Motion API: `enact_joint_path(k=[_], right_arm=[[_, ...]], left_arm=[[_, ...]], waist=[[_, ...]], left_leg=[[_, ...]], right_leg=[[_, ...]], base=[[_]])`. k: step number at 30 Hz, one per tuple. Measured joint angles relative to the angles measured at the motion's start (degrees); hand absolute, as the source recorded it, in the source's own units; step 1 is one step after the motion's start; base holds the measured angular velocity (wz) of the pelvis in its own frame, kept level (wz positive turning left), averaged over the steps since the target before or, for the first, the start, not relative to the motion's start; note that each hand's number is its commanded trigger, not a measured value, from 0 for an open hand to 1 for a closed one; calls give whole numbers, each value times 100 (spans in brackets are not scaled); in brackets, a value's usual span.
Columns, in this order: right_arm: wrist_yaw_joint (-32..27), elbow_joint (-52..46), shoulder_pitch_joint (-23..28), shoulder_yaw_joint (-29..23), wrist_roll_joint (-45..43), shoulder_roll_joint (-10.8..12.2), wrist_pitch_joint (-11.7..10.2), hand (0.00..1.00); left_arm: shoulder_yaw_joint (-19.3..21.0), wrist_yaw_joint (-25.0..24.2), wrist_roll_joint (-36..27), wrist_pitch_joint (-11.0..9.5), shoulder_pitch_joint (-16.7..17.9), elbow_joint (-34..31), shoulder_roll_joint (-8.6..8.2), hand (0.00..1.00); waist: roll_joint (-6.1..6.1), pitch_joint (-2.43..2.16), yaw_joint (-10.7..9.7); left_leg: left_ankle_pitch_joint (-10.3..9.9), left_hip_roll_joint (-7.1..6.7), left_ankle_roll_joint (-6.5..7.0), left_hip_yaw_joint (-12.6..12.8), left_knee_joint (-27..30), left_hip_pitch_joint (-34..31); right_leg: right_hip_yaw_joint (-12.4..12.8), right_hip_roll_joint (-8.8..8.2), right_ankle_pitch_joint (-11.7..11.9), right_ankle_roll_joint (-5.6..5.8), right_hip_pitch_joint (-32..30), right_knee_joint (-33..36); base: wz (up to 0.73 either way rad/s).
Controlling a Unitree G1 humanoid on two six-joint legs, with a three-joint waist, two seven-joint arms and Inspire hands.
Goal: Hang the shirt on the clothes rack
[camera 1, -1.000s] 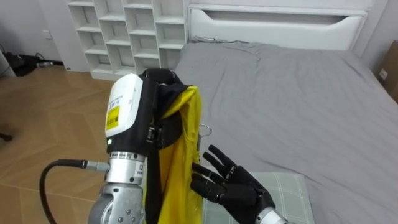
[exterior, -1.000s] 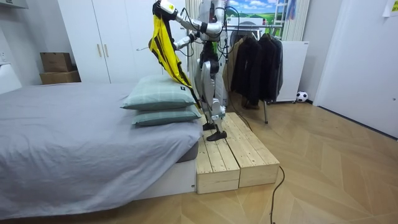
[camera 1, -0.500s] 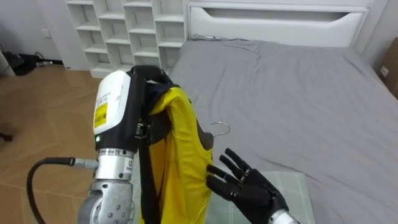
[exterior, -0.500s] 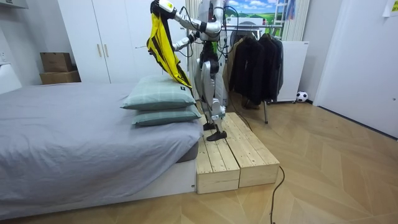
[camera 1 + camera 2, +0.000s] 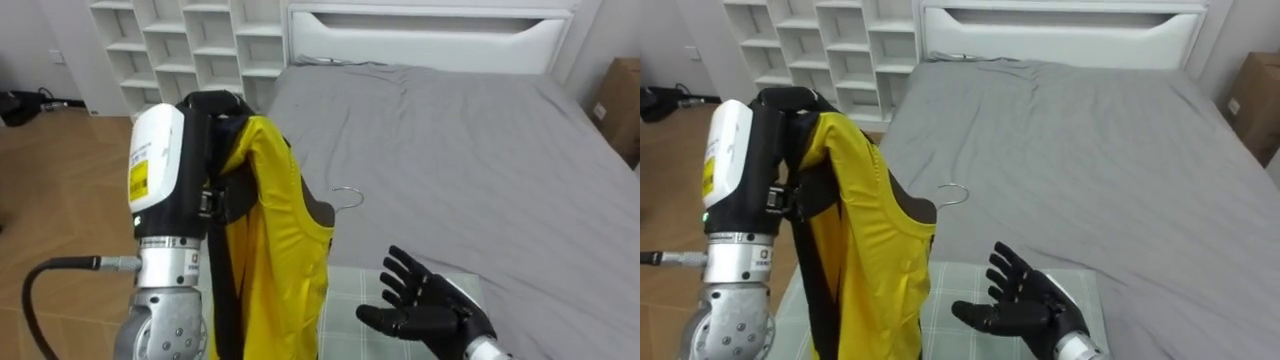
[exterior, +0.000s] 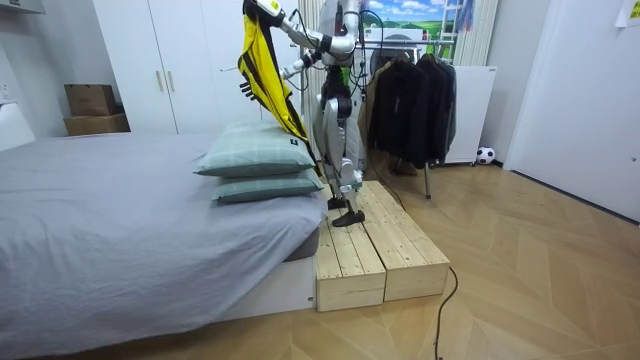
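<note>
A yellow garment (image 5: 272, 250) with black trim hangs on a hanger from my raised left hand (image 5: 160, 160), whose fingers curl over its top. The hanger's metal hook (image 5: 346, 196) pokes out to the right of the neckline. My right hand (image 5: 432, 312) floats open, palm up, lower right of the garment and apart from it, above a green checked pillow (image 5: 352, 296). In the room view I stand on a wooden platform (image 6: 375, 245) beside the bed, holding the garment (image 6: 262, 75) high over the pillows (image 6: 255, 150).
A grey bed (image 5: 450, 150) with a white headboard stretches ahead. White cube shelving (image 5: 180, 40) stands at the back left and a cardboard box (image 5: 620, 110) at the right. Behind me in the room view a clothes rack (image 6: 410, 95) holds dark coats.
My right hand has drawn away from the garment, to the right and lower. The garment has turned so the hook and neckline show more. The view has shifted a little.
</note>
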Motion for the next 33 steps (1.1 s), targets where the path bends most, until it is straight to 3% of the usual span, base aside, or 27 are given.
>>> enact_joint_path(k=[5, 13, 21, 26, 33], right_arm=[[-151, -801, 8, -400, -365, -103, -1, 0], [-27, -1286, 273, -683, -983, -128, -73, 0], [115, -1279, 443, -676, -982, -202, -72, 0], [207, -1225, 442, -589, -955, -181, -72, 0], [630, -1204, 441, -135, -916, 86, -65, 0]], left_arm=[[282, 34, -93, -76, -1, 3, 127, 100], [416, 29, 5, -151, -1, 0, 130, 100], [438, 27, 53, -152, -32, -3, 205, 100], [417, 21, 111, -159, -281, -4, 206, 100], [230, -63, 120, -158, -358, -19, 163, 100]], waist=[[-43, 6, -68], [-44, 9, -63], [-45, 9, -87], [-28, 19, -19], [99, 94, -21]], left_leg=[[0, -3, 0, 88, -1, 35], [-1, 3, -1, 92, -62, 51], [0, 1, 0, 83, -13, -19], [0, 18, 0, 75, -10, -10], [-1, 0, 0, -23, -17, -31]], right_leg=[[15, -4, 0, 0, 7, 0], [10, 10, 0, 0, -5, -5], [9, 1, 0, 0, -56, 2], [-2, 9, 0, 0, -31, -6], [-8, 2, 0, 0, -19, -12]], base=[[-9], [0], [0], [2], [6]])
